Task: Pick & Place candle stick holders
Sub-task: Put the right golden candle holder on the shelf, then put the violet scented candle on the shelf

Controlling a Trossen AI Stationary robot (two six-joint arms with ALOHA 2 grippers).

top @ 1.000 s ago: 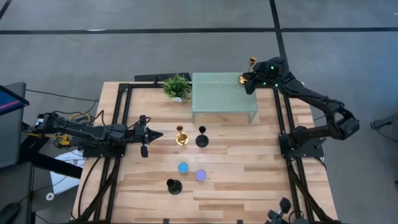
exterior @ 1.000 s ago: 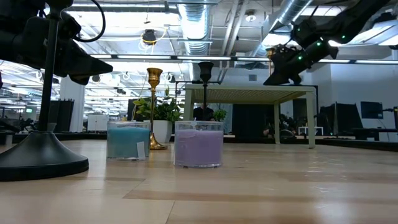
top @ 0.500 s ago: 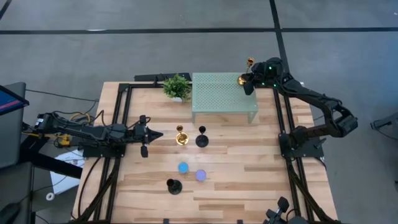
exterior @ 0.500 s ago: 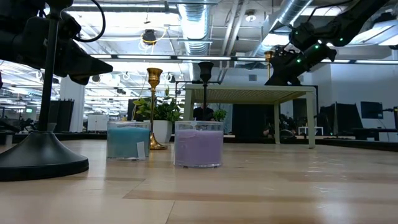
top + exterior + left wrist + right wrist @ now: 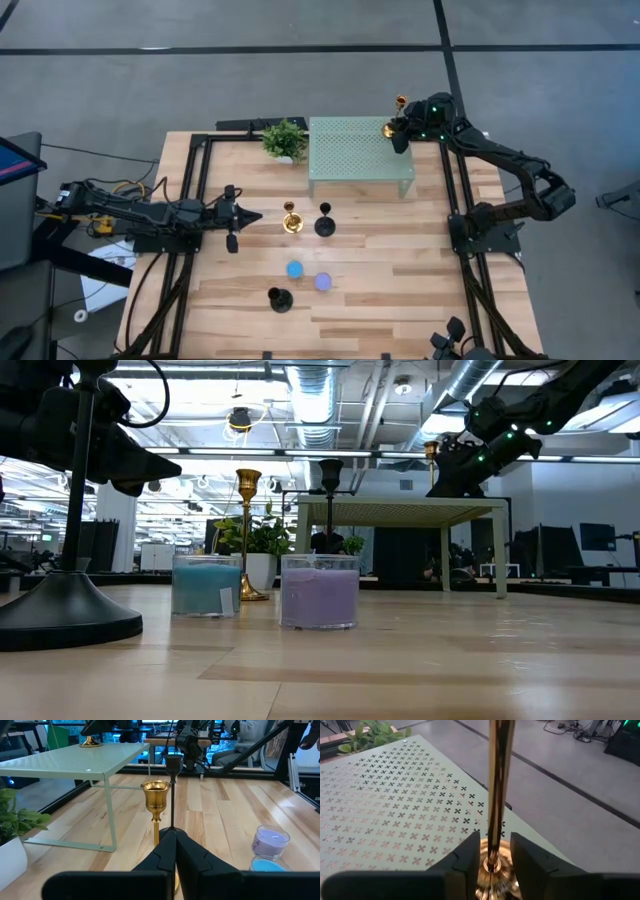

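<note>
A gold candle stick holder (image 5: pixel 394 122) stands upright by its round base on the far right corner of the green perforated shelf (image 5: pixel 350 150). My right gripper (image 5: pixel 495 862) is open, one finger on each side of the stem (image 5: pixel 498 780) just above the base, with narrow gaps showing. On the table are a second gold holder (image 5: pixel 291 220), a black one (image 5: pixel 324 222), another black one (image 5: pixel 280 299), a blue candle (image 5: pixel 294 269) and a purple candle in glass jars. At the table's left, my left gripper (image 5: pixel 255 216) is shut and level, pointing at the gold and black pair.
A small green plant (image 5: pixel 285 140) stands at the shelf's left end. Black metal frame rails (image 5: pixel 190 200) run along the table's left and right sides. Bare wood lies in front of the shelf on the right (image 5: pixel 400 260).
</note>
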